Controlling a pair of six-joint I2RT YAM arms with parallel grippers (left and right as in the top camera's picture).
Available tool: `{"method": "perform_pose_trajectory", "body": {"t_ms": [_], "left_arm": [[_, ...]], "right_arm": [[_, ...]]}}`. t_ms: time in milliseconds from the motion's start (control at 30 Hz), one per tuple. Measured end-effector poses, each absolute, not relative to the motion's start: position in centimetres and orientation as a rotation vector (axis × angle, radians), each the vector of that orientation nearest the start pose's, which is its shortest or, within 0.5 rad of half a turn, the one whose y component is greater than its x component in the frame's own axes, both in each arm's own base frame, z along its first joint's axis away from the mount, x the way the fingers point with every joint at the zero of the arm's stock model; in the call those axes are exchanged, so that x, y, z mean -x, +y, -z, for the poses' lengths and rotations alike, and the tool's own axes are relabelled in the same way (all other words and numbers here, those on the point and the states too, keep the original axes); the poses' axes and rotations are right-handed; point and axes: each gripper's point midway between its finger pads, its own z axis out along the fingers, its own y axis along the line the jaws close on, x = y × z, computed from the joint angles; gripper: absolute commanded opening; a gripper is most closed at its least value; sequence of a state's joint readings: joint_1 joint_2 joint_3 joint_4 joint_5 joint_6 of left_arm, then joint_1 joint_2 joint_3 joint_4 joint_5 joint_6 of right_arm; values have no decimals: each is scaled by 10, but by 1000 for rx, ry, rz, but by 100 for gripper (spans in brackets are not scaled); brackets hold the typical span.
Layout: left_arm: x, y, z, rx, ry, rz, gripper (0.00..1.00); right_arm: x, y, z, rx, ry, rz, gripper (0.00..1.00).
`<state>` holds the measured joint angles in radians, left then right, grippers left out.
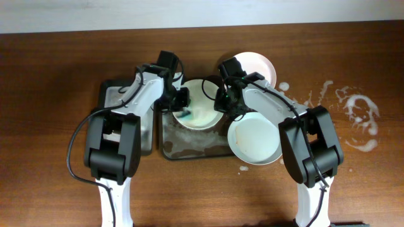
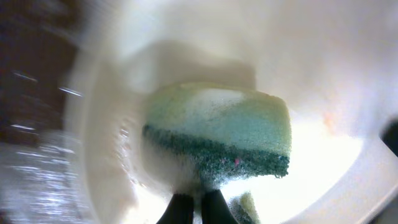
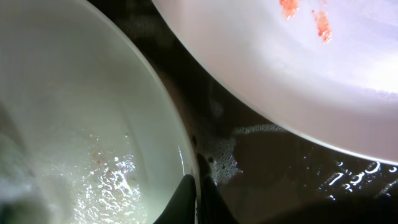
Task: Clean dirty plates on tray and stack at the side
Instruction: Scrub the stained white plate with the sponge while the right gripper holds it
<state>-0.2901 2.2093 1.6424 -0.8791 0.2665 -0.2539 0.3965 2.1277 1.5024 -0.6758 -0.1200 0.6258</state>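
Observation:
A white plate [image 1: 205,108] sits at the back of the soapy dark tray [image 1: 189,148]. My left gripper [image 1: 184,106] is shut on a green sponge [image 2: 217,134] and presses it into the plate's wet inside [image 2: 298,56]; its fingers [image 2: 193,210] pinch the sponge's lower edge. My right gripper [image 1: 222,99] is shut on that plate's right rim [image 3: 180,155], with its fingers [image 3: 198,202] either side of the rim. A second plate [image 1: 255,140] lies at the tray's right edge. A third plate [image 1: 259,65] is behind the tray. A plate with reddish specks [image 3: 280,62] shows in the right wrist view.
A narrower dark tray [image 1: 110,94] lies left of the main tray, partly under my left arm. Foam covers parts of the tray floor [image 3: 280,174]. White foam splashes [image 1: 360,116] mark the wooden table at the right.

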Motion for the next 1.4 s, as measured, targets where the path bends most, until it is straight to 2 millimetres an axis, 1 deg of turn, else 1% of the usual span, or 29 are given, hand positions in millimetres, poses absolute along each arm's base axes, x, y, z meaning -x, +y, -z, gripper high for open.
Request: {"method": "perform_pose_trajectory", "body": {"t_ms": [33,67,133,167,200,233,267,333,367,400,433,533,567,633,667,700,733,767,800,867,933,1000,1033,1100,1133,1200,1300,1367,1400], "left_arm": [[-409,-180,-7,-104,3071,495,1],[-408,-186,-7,-139,3059,523,1],[-409,-209,-7,-259,3000,582,1],[-416,-221,-8,-307,2945,606,1],[-422,-229,-9,-331,2901,613,1],[-427,-231,-9,-323,2881,609,1],[-436,-233,-9,-297,2846,598,1],[-445,-231,-9,-272,2815,569,1],[-459,-221,-10,-229,2780,494,1],[-466,-211,-10,-196,2769,450,1],[-468,-203,-9,-167,2776,420,1],[-464,-167,-7,-5,2858,370,1],[-459,-158,-7,39,2896,386,1],[-440,-151,-6,102,2990,445,1],[-426,-150,-6,130,3051,492,1],[-417,-151,-6,136,3085,524,1],[-402,-155,-7,112,3137,566,1],[-394,-163,-7,59,3158,592,1],[-390,-172,-6,0,3158,601,1],[-394,-193,-6,-106,3105,629,1],[-408,-217,-7,-206,2998,661,1],[-428,-228,-8,-225,2899,642,1],[-435,-230,-8,-212,2871,622,1],[-451,-227,-9,-189,2811,543,1],[-462,-221,-10,-154,2776,483,1],[-474,-207,-10,-82,2748,372,1],[-474,-190,-9,-25,2772,290,1],[-470,-177,-8,16,2811,260,1],[-467,-166,-8,47,2840,252,1]], "right_arm": [[-415,196,-7,-314,2928,-350,4],[-415,196,-7,-313,2928,-349,4],[-415,196,-7,-312,2928,-349,4],[-415,196,-7,-311,2929,-350,4],[-415,196,-7,-314,2928,-350,4],[-415,196,-7,-316,2928,-349,4],[-415,196,-7,-323,2929,-349,4],[-415,196,-7,-326,2930,-349,4],[-415,196,-7,-327,2929,-349,4],[-415,196,-7,-320,2930,-348,4],[-415,196,-7,-317,2930,-348,4],[-414,196,-7,-315,2930,-348,4],[-415,196,-7,-316,2930,-349,4],[-414,196,-7,-314,2930,-349,4],[-413,197,-7,-309,2935,-352,4],[-412,197,-7,-305,2937,-351,4],[-412,198,-7,-297,2937,-350,4],[-412,198,-7,-296,2937,-351,4],[-412,198,-7,-296,2937,-351,4],[-412,198,-7,-296,2937,-351,4],[-412,198,-7,-296,2937,-350,4],[-412,198,-7,-301,2936,-351,4],[-415,198,-7,-311,2925,-352,4],[-415,197,-7,-321,2924,-354,4],[-416,197,-7,-316,2924,-353,4],[-416,197,-7,-308,2924,-352,4],[-415,197,-7,-306,2925,-351,4],[-415,197,-7,-305,2925,-351,4],[-415,197,-7,-305,2925,-352,4]]}}
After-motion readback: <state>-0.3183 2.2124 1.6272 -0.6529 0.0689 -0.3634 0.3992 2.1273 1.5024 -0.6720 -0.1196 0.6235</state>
